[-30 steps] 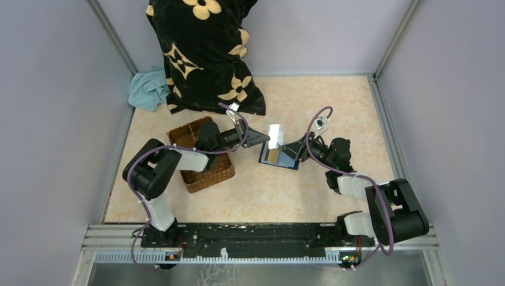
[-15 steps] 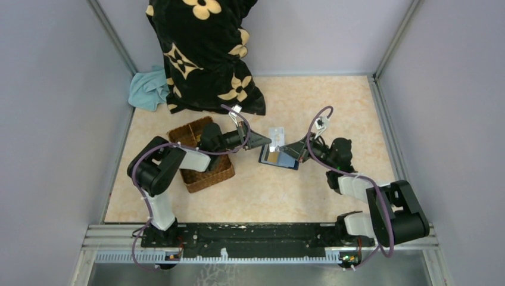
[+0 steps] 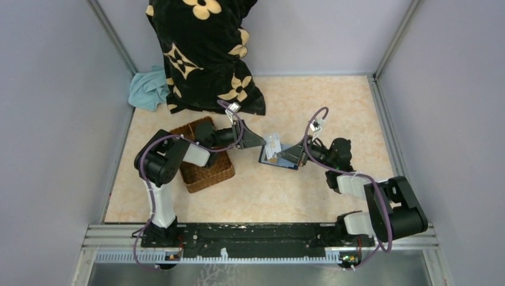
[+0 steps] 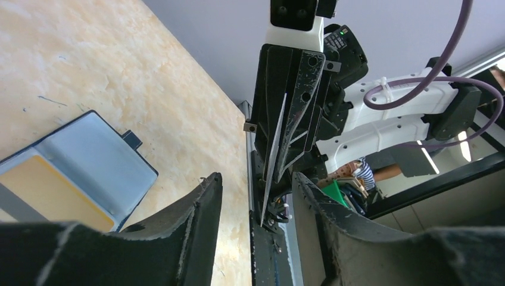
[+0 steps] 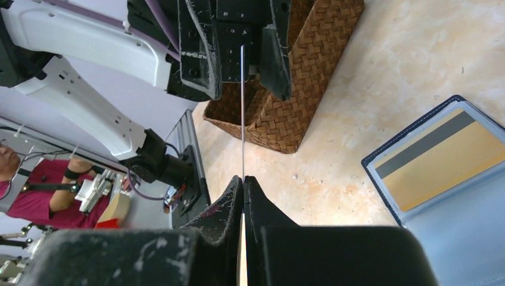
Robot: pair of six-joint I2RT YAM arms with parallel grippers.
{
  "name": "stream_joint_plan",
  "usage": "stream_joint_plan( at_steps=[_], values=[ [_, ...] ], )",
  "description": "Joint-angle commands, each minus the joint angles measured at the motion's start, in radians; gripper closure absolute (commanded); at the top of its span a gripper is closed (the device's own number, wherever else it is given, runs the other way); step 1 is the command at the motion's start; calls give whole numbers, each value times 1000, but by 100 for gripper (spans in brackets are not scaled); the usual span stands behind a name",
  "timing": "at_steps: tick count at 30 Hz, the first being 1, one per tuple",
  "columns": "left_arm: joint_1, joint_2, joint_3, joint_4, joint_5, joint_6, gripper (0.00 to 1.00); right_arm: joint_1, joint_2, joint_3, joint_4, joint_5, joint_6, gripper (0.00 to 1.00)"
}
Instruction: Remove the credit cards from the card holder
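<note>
Clearly the right gripper (image 5: 243, 179) has its black fingers pressed together on one edge of a thin pale rectangular credit card (image 3: 273, 144). Both wrist views show that card edge-on, held roughly flat above the beige marbled tabletop (image 3: 333, 107). Its long axis runs mostly front to back, across the line between the grippers. The left jaws stand spread on either side of the card's far edge, with a gap at each face, so only the right arm holds it.

Just beside and below lies the dark navy folding card holder (image 4: 98, 158), opened flat and pale blue inside. A yellow-gold card with a grey stripe (image 5: 443, 164) sits in it. A brown wicker basket (image 5: 298, 101) lies behind the left gripper.

The coming move likely turns on passing the held card to the left gripper. The right arm looks nearer the holder.
</note>
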Motion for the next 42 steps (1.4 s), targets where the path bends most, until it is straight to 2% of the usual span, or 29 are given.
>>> stream_joint_plan(
  at_steps=[1,6,11,12,16,18,23,24,27,31,35,38,42],
  values=[
    [17,21,33,178,99,-59,45,12,11,19,64,-44,-15,100],
    [21,8,34,109,93,-7,46,54,16,42,-36,-37,-77,100],
    [17,8,32,126,98,-21,52,61,20,53,-78,-26,-106,100],
    [18,8,28,124,97,-21,56,60,22,55,-77,-26,-105,100],
    [17,14,19,120,91,-22,83,61,27,61,-82,-27,-102,100],
    [16,20,15,138,95,-34,89,61,31,64,-87,-29,-100,100],
    [8,56,18,211,127,-88,85,60,46,62,-58,-37,-79,100],
    [8,61,17,222,132,-98,86,61,49,62,-53,-38,-75,100],
    [6,67,10,242,134,-109,100,60,52,62,-44,-38,-68,100],
    [8,51,-15,253,97,-97,100,61,45,60,-37,-37,-60,100],
    [7,-9,-24,129,56,-2,100,61,25,57,-59,-18,-71,100],
    [9,-86,-43,26,-9,95,100,59,3,51,-81,15,-85,89],
    [12,-227,-75,-167,-138,264,100,43,-40,23,-124,111,-101,87]
  ],
)
